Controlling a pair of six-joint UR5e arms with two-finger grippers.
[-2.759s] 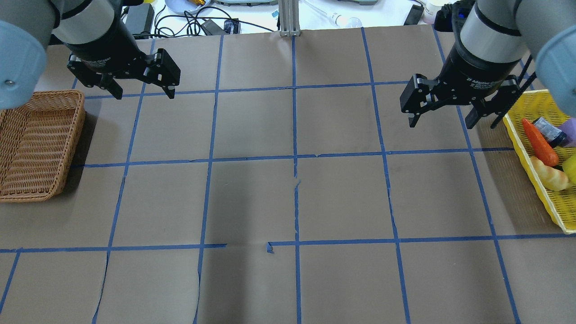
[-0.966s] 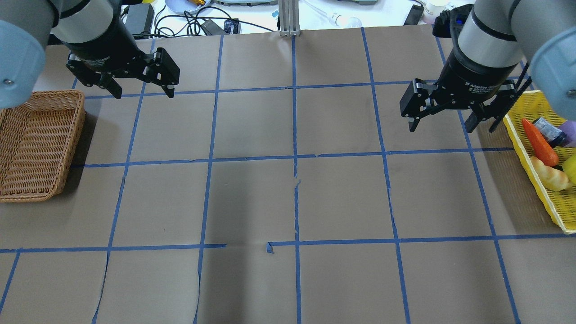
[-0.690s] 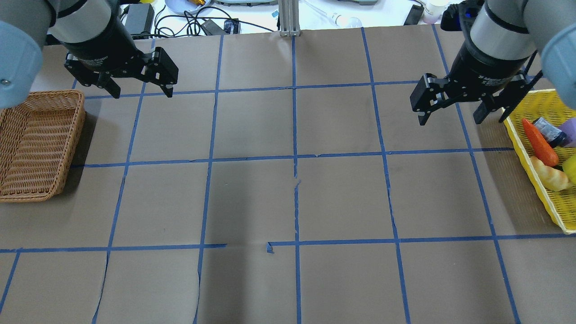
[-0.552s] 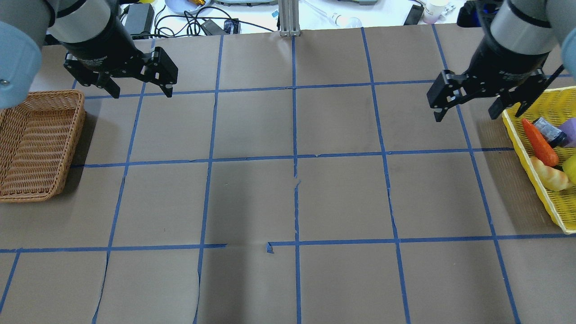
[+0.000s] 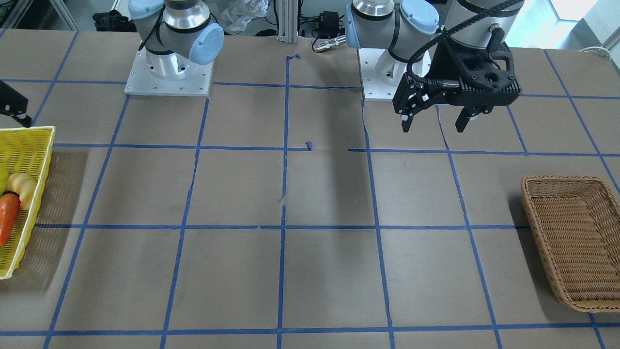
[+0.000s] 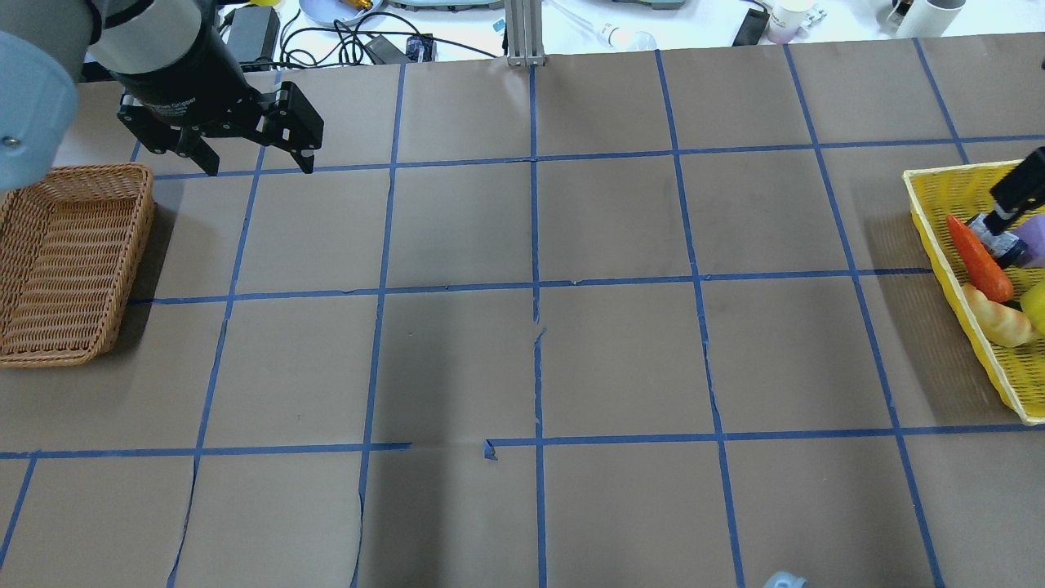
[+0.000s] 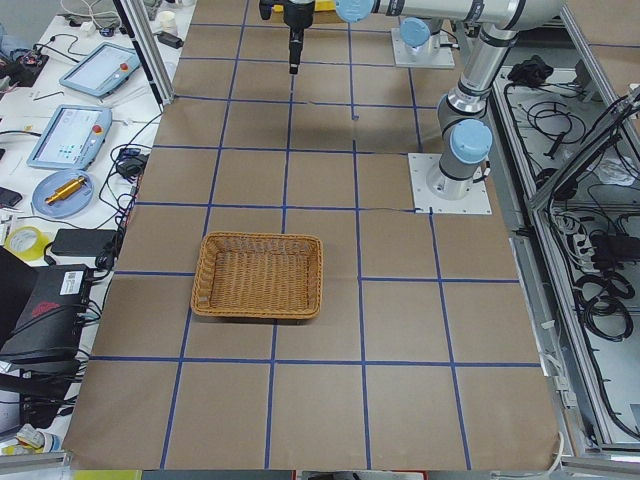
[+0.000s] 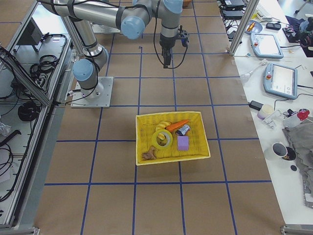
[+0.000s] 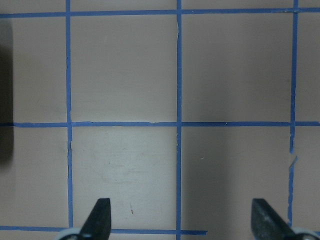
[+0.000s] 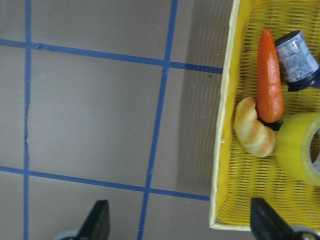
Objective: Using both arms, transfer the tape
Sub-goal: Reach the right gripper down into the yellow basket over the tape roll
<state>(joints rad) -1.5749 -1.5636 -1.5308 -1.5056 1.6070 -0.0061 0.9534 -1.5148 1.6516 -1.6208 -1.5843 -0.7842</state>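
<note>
Tape point(image 8: 162, 138) seen whole only from exterior right, in yellow basket point(image 8: 198, 143); left pincer point(image 9: 180, 222), right pincer point(image 10: 180, 222) spread.

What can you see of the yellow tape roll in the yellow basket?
The tape is a thick bright-yellow roll with a pale inner core, lying flat, hole upward, in the yellow basket. The bread roll appears to touch its side, the purple block just beside it. No end effector touches it.

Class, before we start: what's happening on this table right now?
Nothing is held yet. The tape lies untouched in the yellow basket. The right gripper hangs open over that basket's rim. The left gripper hovers open over the table, apart from the wicker basket.
</note>
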